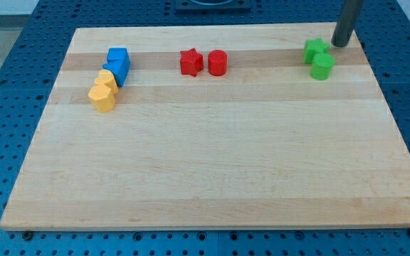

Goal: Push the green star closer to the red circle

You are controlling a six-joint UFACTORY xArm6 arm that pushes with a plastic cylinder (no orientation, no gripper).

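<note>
The green star (315, 49) lies near the view's top right of the wooden board, touching a green circle (322, 66) just below it. The red circle (217, 62) sits at the top middle, with a red star (191, 62) right beside it on its left. My tip (341, 44) stands just right of the green star, a small gap from it, near the board's top edge.
A blue cube (118, 57) and a second blue block (115, 72) sit at the upper left, touching two yellow blocks (103, 95) below them. The wooden board (212, 163) rests on a blue perforated table.
</note>
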